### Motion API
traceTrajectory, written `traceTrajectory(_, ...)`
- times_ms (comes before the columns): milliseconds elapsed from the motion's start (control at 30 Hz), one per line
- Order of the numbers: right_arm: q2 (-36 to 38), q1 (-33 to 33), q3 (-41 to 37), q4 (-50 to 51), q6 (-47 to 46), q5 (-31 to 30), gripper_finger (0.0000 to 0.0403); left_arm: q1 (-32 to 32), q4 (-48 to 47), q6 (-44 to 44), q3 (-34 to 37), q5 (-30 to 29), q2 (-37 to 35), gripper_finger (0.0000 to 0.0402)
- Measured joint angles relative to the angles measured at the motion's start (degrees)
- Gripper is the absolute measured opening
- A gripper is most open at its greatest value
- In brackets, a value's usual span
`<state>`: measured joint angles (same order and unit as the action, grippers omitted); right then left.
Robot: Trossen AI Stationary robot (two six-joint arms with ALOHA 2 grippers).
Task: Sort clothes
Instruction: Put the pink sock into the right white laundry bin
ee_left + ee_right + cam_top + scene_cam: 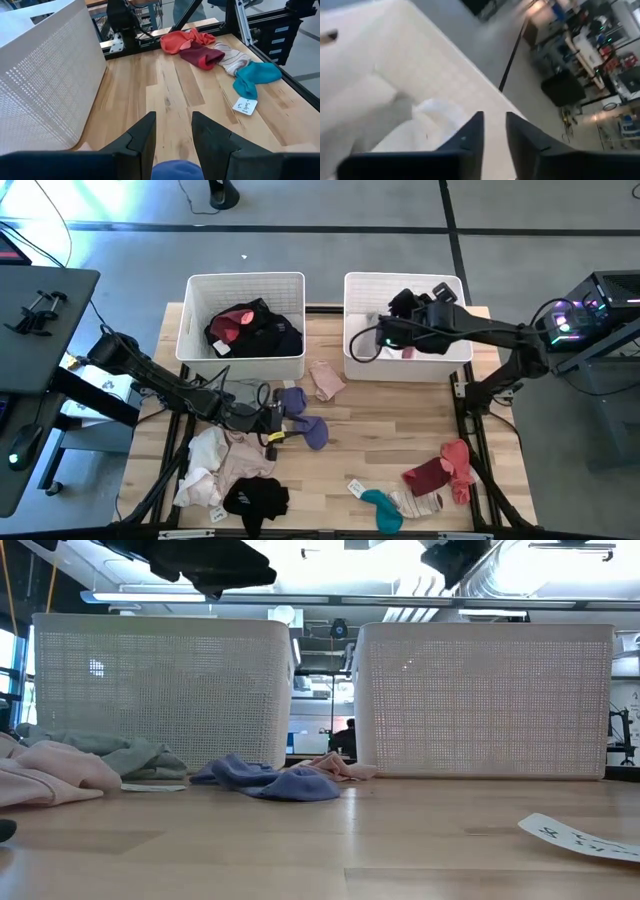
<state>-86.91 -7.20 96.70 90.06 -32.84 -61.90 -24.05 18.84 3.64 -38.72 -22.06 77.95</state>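
The clothes lie scattered on the wooden table. There are lavender pieces (pixel 300 415), a pink sock (pixel 326 380), a cream and white heap (pixel 212 465), a black piece (pixel 256 498), a teal sock (pixel 380 508), a striped sock (pixel 420 502) and maroon and coral pieces (pixel 445 470). Black and maroon clothes (pixel 245 328) fill the left bin (pixel 245 280). My left gripper (pixel 173 131) hovers only slightly open beside the lavender pieces. My right gripper (pixel 494 131) hangs slightly open over the right bin (pixel 455 350), above a white cloth (pixel 432 112) lying inside it. My left gripper has a bit of lavender cloth (pixel 172 170) showing far back between the roots of its fingers. I cannot tell whether the fingers touch it. Bare wood shows between the fingertips.
The two white mesh bins stand side by side at the table's far edge (pixel 160 690) (pixel 485 700). Paper tags lie near the teal sock (pixel 245 105) and at the front left (pixel 585 837). Bare wood lies in the table's middle (pixel 385 430).
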Motion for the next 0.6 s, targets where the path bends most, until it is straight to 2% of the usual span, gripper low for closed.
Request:
traceTrajectory(167, 0.0, -0.21, -0.54, -0.02, 1.27, 4.12, 0.0148, -0.02, -0.21, -0.17, 0.0, 0.0, 0.0, 0.0112)
traceTrajectory(300, 0.0, 4.0, -0.54, -0.04, 1.34, 6.6, 0.0182, 0.0, -0.21, -0.44, -0.01, 0.0, 0.0, 0.0112)
traceTrajectory(400, 0.0, 9.93, -0.54, -0.08, -1.66, 9.63, 0.0188, -0.02, -0.21, -0.48, 0.0, 0.0, 0.0, 0.0112)
traceTrajectory(600, 0.0, 27.1, -0.54, -1.85, -9.27, 12.91, 0.0189, -0.02, -0.21, -0.52, 0.0, 0.0, 0.0, 0.0112)
